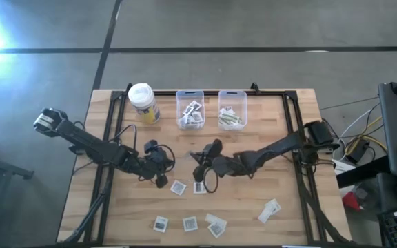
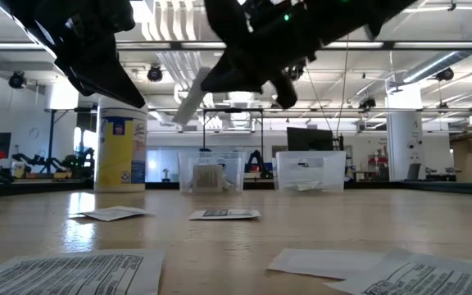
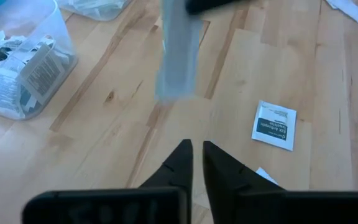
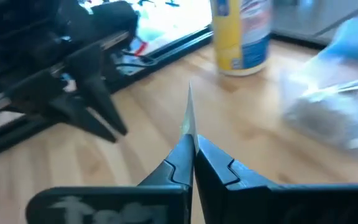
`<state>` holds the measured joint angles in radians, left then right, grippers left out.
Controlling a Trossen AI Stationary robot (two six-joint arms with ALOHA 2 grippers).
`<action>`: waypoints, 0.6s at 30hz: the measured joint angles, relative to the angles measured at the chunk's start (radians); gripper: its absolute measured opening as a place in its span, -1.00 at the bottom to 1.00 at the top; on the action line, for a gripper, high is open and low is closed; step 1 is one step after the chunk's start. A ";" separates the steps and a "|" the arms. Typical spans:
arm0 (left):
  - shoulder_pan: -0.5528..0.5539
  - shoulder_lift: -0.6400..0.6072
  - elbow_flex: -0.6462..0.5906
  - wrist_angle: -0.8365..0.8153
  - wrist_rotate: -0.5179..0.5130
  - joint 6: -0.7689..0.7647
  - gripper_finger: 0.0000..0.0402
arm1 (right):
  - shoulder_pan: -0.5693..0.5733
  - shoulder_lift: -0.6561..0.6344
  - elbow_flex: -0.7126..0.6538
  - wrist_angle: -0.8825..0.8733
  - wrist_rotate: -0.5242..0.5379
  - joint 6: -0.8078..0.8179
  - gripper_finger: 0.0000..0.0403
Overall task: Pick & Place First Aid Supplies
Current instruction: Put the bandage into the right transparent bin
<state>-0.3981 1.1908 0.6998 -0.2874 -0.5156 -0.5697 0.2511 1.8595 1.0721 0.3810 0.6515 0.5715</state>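
Note:
My right gripper [image 1: 200, 167] hangs over the middle of the table, shut on a narrow white strip packet [image 2: 188, 102], which the left wrist view shows as a pale strip [image 3: 178, 53]. My left gripper [image 1: 160, 179] hovers just to its left, fingers [image 3: 194, 152] a narrow gap apart with nothing between them, pointing toward the strip. Several flat white first aid packets lie loose on the wood: two square ones [image 1: 178, 187] [image 1: 199, 187] below the grippers, four [image 1: 189, 222] near the front edge and two [image 1: 269, 210] at the front right. My right gripper pinches one end of the strip [image 4: 189, 127] between its two fingertips. The fingers come from the table's right, slanting a little downward. The strip sticks out ahead of them, seen edge-on in the right wrist view. It is lifted clear of the table and slants down toward the left gripper [image 2: 179, 115].
A yellow container with a white lid [image 1: 143, 103] stands at the far left. Two clear bins [image 1: 190, 110] [image 1: 231, 110] with packets inside stand at the far middle. Black rails [image 1: 302, 138] run along the table's sides.

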 joint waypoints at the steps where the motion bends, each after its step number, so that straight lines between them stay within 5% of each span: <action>1: 0.000 0.000 0.000 0.001 0.000 0.000 -0.80 | -0.001 -0.027 0.000 -0.044 0.013 -0.004 -0.96; 18: 0.000 0.001 -0.001 -0.001 0.001 -0.032 -0.22 | -0.180 -0.417 -0.003 -0.542 0.130 -0.138 -0.96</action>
<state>-0.3981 1.1915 0.6987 -0.2886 -0.5148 -0.6014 0.0707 1.4427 1.0695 -0.1606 0.7814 0.4335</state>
